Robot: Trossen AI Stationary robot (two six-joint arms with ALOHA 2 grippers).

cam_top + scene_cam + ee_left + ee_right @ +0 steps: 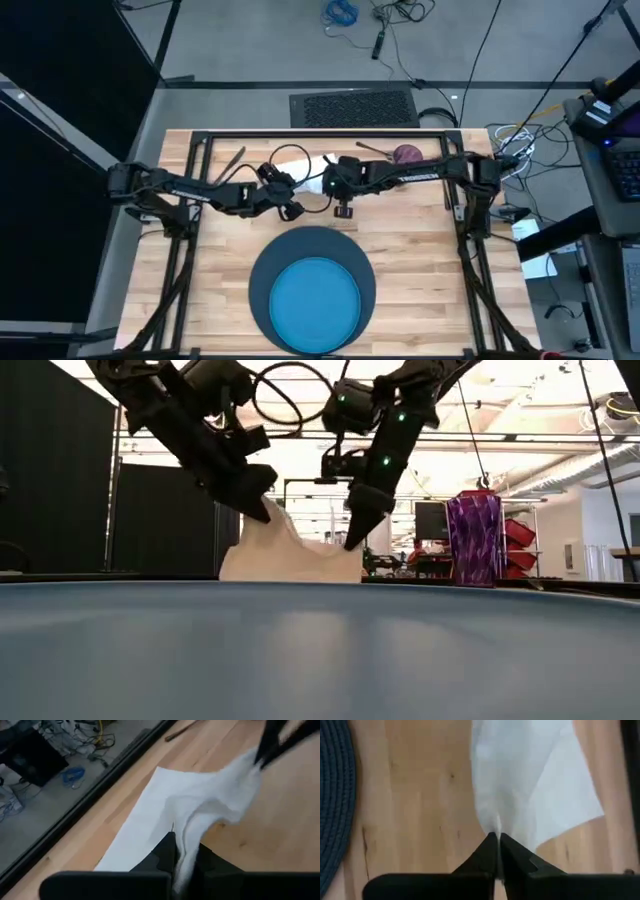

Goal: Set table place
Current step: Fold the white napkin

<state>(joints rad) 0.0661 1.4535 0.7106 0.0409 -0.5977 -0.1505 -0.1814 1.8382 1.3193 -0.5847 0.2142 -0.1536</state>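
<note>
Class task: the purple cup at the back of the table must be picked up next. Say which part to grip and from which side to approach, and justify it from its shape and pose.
Grip the purple cup across its faceted side wall, probably coming in level from the open side facing away from the napkin. It stands upright with tall, nearly straight walls, so fingers can close across it. Both the left gripper and right gripper are shut on the napkin.

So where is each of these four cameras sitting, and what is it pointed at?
High view: above the table, looking straight down; both arms show, meeting over the napkin.
Low view: at tabletop height, looking level; both arms come down, purple cup behind.
Left wrist view: on the left arm, past the left gripper pinching the napkin.
Right wrist view: on the right arm, past the right gripper pinching it too.
All four share the napkin.
</note>
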